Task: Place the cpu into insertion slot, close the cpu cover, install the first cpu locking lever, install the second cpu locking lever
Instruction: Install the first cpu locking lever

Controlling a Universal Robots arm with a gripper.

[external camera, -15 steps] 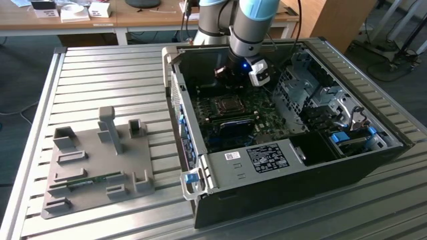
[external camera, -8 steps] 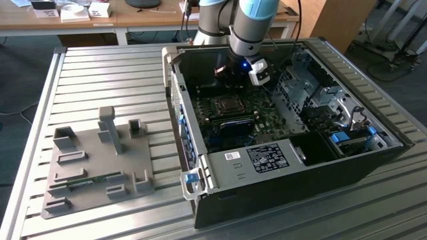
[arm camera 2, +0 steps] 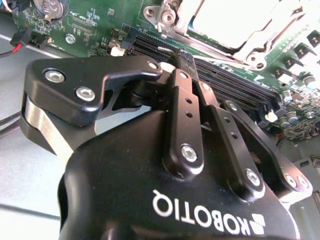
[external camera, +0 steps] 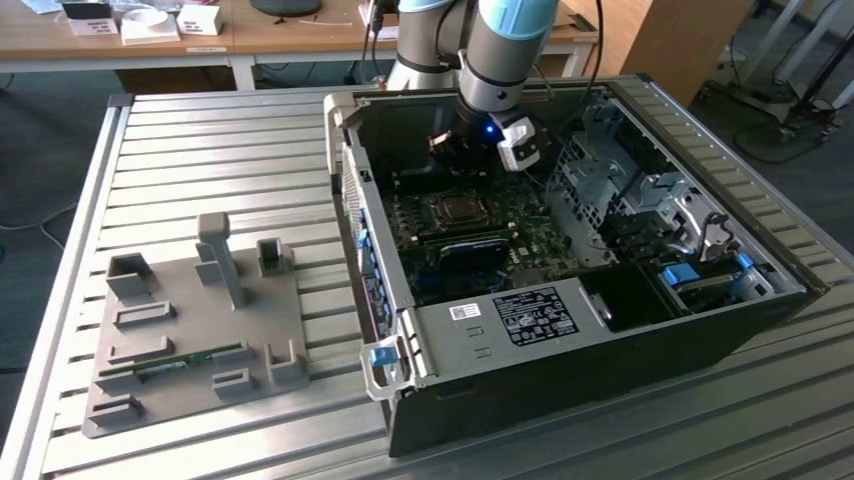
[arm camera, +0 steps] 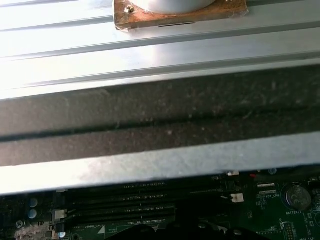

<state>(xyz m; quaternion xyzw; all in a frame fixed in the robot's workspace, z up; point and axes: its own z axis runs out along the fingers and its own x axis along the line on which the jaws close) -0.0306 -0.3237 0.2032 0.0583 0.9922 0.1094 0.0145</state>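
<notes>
Claw (arm camera 2: 182, 62) shut, empty, above motherboard (arm camera 2: 95, 22) near cpu cover (arm camera 2: 260, 37)

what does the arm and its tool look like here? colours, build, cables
In the exterior view the arm has a light blue joint cover over grey and silver sections, a black wrist end and a small white module with a blue light beside it. In the second wrist view the tool is matte black with linked bars fastened by silver screws, bare metal edges at the knuckles and white lettering on its body.

Exterior view high above the case (external camera: 561, 300); wrist views close (shared motherboard (arm camera 2: 95, 25)).
</notes>
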